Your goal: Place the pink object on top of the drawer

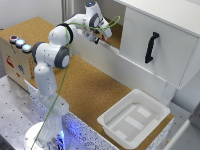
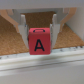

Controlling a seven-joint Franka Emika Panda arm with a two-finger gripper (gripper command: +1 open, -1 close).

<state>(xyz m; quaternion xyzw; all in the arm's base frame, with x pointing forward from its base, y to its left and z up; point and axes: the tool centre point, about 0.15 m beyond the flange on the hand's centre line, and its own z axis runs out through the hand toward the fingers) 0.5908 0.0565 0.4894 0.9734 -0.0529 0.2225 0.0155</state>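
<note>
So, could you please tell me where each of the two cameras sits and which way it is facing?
Exterior view: off the arm and above the scene, looking down over the cork table, the drawer and the white tray; the whole arm shows.
Wrist view: on the wrist, looking along the end effector at the pink object between its fingers; only the fingers show.
Shared: the end effector and the cork surface.
</note>
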